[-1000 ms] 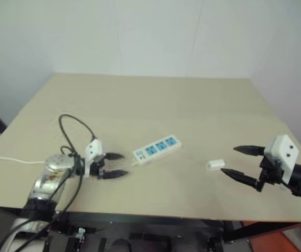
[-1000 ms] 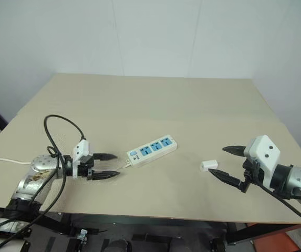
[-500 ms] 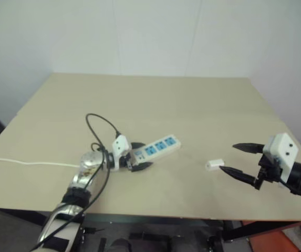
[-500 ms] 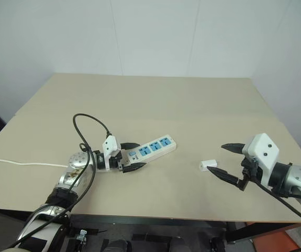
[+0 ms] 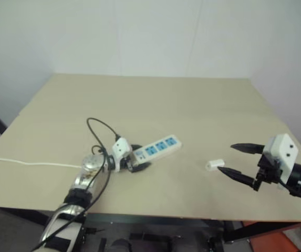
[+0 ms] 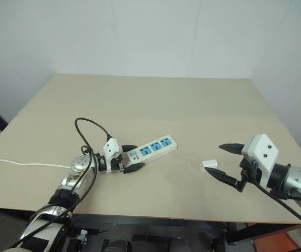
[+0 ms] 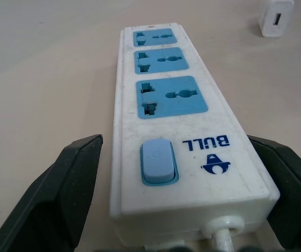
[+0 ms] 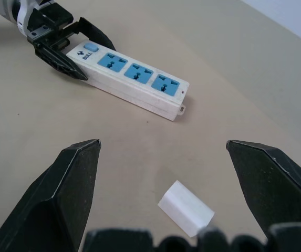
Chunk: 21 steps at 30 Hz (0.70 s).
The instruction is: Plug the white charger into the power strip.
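On the bench (image 6: pixel 155 100), the white charger (image 6: pixel 208 165) lies just to the left of the spread, empty right hand (image 6: pixel 221 160), while the spread left hand (image 6: pixel 125 158) straddles the power strip's (image 6: pixel 153 148) cord end, untouching.

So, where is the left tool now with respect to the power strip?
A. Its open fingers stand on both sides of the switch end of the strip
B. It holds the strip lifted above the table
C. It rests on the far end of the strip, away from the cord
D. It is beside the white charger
A: the left tool has one black finger on each side of the power strip at its switch and cord end, with gaps showing.
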{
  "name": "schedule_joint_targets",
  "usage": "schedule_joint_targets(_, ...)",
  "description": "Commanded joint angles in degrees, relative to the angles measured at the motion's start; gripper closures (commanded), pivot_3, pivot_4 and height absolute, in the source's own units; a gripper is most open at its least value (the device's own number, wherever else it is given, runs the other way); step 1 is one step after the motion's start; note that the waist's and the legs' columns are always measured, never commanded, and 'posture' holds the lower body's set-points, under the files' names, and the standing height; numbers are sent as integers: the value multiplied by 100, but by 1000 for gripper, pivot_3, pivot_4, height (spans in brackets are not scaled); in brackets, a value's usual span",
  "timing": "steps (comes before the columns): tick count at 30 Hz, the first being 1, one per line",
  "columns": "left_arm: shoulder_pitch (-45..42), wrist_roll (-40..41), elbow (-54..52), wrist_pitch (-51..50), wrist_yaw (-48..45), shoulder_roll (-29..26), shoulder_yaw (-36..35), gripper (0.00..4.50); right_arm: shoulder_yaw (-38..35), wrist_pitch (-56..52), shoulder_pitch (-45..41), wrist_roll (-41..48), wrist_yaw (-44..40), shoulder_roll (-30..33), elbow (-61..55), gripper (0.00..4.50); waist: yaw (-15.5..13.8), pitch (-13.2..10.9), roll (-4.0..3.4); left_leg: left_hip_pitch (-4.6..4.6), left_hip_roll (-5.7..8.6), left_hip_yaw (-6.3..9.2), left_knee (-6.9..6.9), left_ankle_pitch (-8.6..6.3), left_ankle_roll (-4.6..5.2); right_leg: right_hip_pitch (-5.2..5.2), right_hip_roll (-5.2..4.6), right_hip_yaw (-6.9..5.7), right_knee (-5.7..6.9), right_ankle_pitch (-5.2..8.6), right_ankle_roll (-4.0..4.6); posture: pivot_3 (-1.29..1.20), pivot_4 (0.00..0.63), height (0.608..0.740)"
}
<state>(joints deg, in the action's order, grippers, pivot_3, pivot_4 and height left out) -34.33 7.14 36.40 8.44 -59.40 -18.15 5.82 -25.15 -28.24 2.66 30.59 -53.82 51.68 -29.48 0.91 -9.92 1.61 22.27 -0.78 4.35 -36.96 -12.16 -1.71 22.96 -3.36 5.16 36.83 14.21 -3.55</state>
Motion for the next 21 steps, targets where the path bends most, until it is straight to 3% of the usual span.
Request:
schedule_joint_targets(1,-46,119,343,-138,-354,212,112,12,-2,19,-161,88,18,77,-93,0,-23,2,-1,-1,1,0,0,0,0,-2,-1,-1,-1,0,-1,0,150,740)
schedule_joint_targets(2,-62,107,400,-109,-436,239,141,392,20,16,-189,86,9,88,-87,0,-23,3,-1,-1,3,1,-1,0,0,-5,-2,-2,-2,1,-2,0,150,740)
schedule_joint_targets(6,-156,129,567,-96,-754,293,169,1218,113,53,-336,77,-104,173,-26,0,-32,3,-2,-8,5,3,0,0,0,-19,-4,-5,-10,2,-4,0,150,740)
schedule_joint_targets(14,-129,340,-140,223,-1865,-192,224,1208,867,477,-1227,-214,-905,701,715,0,2,3,-1,-16,2,5,3,-1,0,-28,-3,-9,-16,4,-4,0,150,740)
schedule_joint_targets(21,210,593,-813,98,-2723,-775,280,1208,2537,1557,-2545,-1571,-1950,1196,2122,0,86,-2,-3,7,-4,1,6,0,0,15,1,-5,-2,-1,10,0,150,740)
